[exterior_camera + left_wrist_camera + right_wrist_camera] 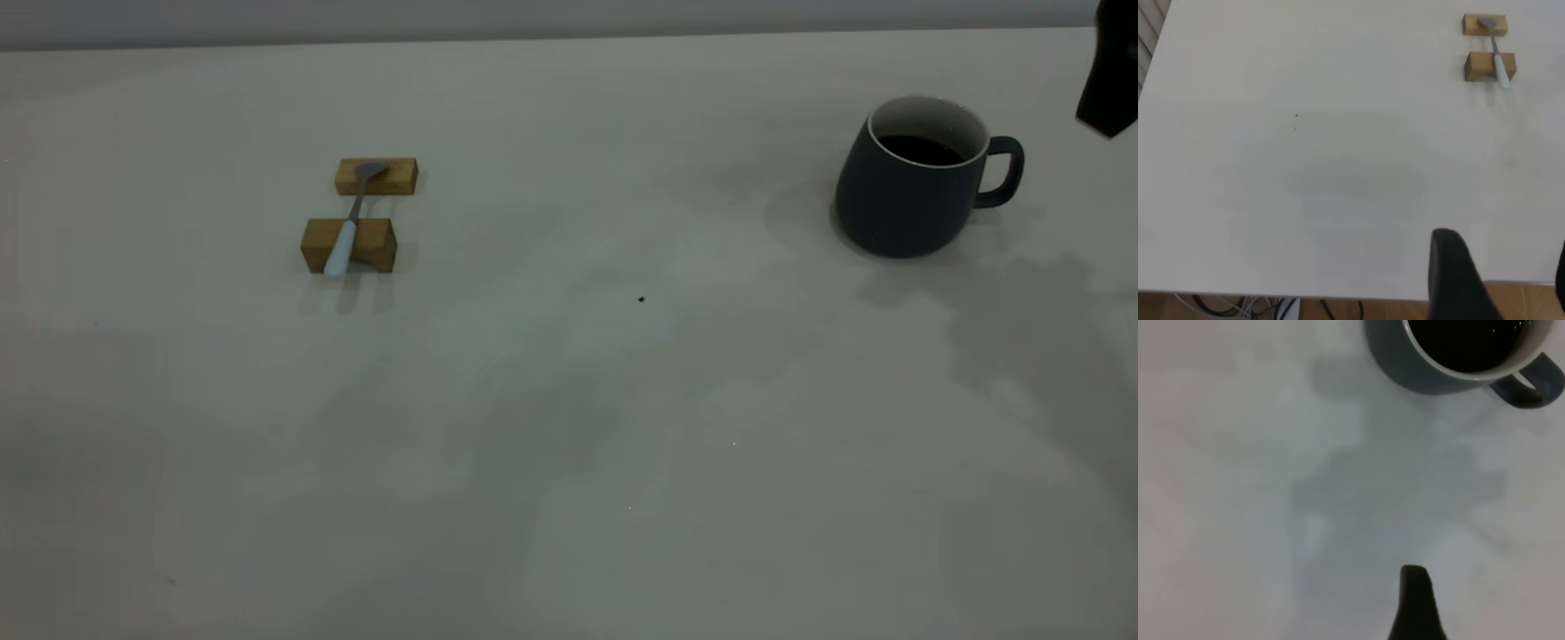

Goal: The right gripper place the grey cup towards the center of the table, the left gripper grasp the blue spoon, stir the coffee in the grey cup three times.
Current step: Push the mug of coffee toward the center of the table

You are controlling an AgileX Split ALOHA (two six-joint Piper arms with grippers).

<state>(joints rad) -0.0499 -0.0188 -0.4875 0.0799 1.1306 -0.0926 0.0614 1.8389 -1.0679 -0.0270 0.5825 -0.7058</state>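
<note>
The grey cup [902, 209] stands at the table's [569, 400] far right, handle pointing right, with dark coffee [920, 149] inside. In the right wrist view the cup [1398, 360] and coffee [1471, 340] lie well ahead of one black finger [1415, 607]; nothing is held. The right gripper [1109, 98] hangs above and to the right of the cup, apart from it. The blue spoon [348, 227] rests across two wooden blocks at the left. The left gripper [1505, 283] hovers open at the table's edge, far from the spoon [1498, 60].
The two brown wooden blocks [376, 176] [348, 246] carry the spoon, bowl on the far one. A tiny dark speck [641, 300] marks the table's middle. The left wrist view shows the table's edge, wooden floor and cables [1258, 308] below it.
</note>
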